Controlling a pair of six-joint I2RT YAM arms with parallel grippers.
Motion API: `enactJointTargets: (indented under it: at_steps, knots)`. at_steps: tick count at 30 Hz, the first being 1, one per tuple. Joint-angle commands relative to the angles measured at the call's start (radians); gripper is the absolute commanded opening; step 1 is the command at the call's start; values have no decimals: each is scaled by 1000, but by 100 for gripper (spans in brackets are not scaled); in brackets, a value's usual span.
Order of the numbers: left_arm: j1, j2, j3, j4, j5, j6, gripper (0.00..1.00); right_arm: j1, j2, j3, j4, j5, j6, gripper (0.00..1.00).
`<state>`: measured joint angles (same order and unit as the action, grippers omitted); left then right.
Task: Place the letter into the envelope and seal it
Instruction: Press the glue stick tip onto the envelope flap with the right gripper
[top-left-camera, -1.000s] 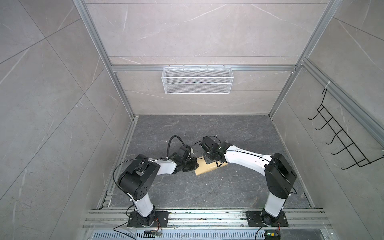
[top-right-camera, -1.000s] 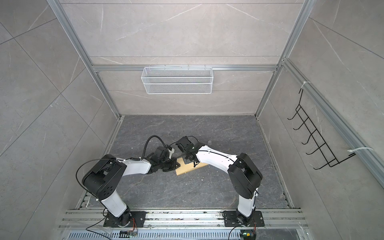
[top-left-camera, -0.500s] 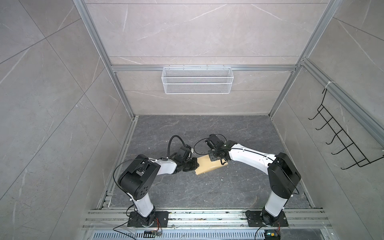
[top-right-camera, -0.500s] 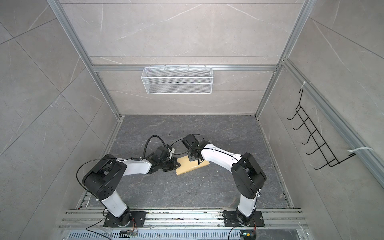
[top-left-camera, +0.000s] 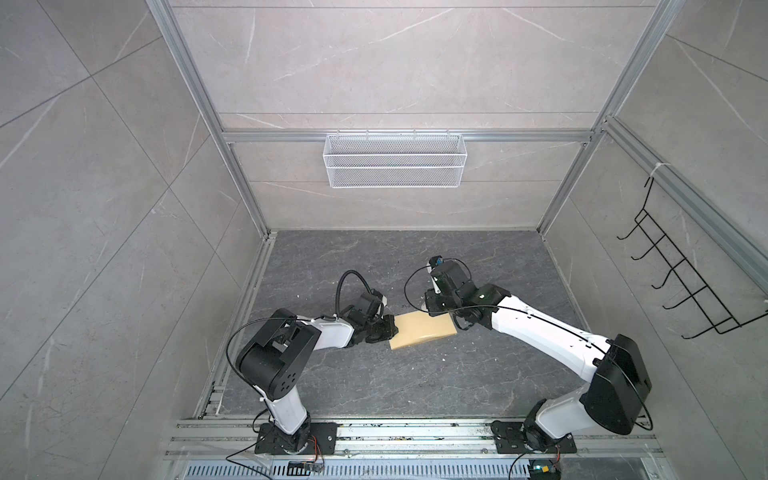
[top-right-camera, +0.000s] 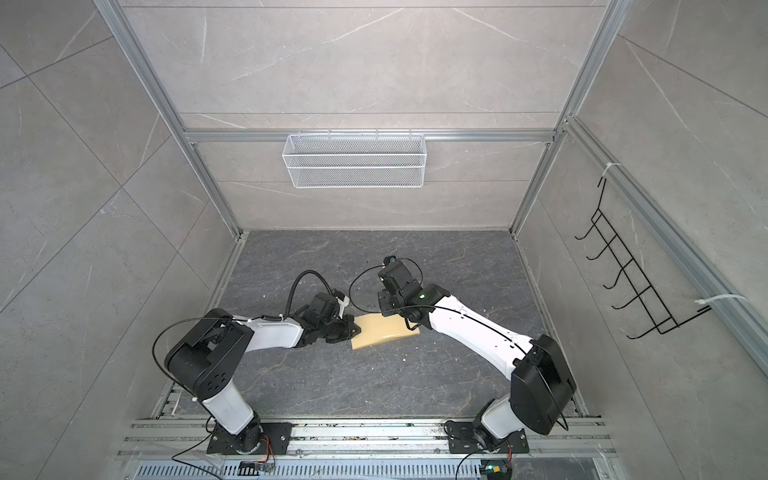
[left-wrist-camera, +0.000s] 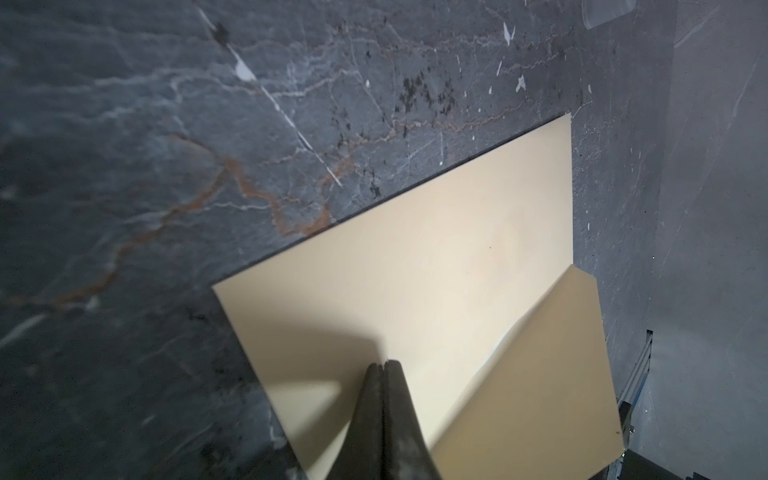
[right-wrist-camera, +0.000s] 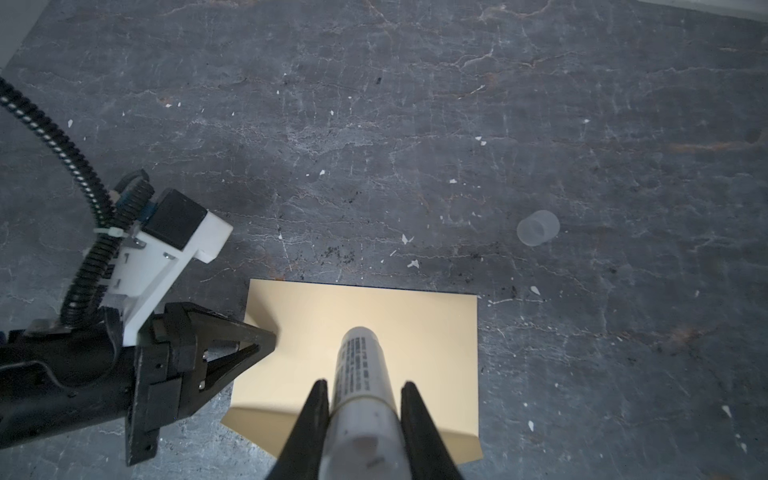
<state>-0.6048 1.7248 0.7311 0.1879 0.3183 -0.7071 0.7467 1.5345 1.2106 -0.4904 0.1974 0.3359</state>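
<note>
Looking down, I see the envelope (top-left-camera: 419, 334) lying on the grey floor (top-left-camera: 415, 386) in the middle, between my two arms. My left gripper (left-wrist-camera: 384, 366) is squeezed tight with nothing in it, its tip on the envelope's left end. My right gripper (right-wrist-camera: 365, 384) grips a glue stick (right-wrist-camera: 359, 353) over the envelope. The flap (left-wrist-camera: 540, 374) stands up a bit. A clear cap (right-wrist-camera: 538, 227) lies on the floor nearby.

The dark grey, veined stone tabletop (top-left-camera: 374, 386) carries the envelope (top-left-camera: 419, 334) near its middle in both top views, its body flat and its flap folded open. A small translucent cap (right-wrist-camera: 537, 227) rests well apart from it, with white flecks (right-wrist-camera: 412, 263) scattered between them and dark specks too.
</note>
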Motion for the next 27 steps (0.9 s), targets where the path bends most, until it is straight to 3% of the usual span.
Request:
enactJointTargets:
  at_steps: [1,18,27]
  knots:
    - [4,48,-22,-151,-101,21,0,45,81,36,-29,25,-34,0]
    - [4,45,-28,-139,-99,11,0,98,257,71,-28,78,-14,0]
    - [5,45,-33,-139,-103,9,0,96,270,60,-81,209,-22,0]
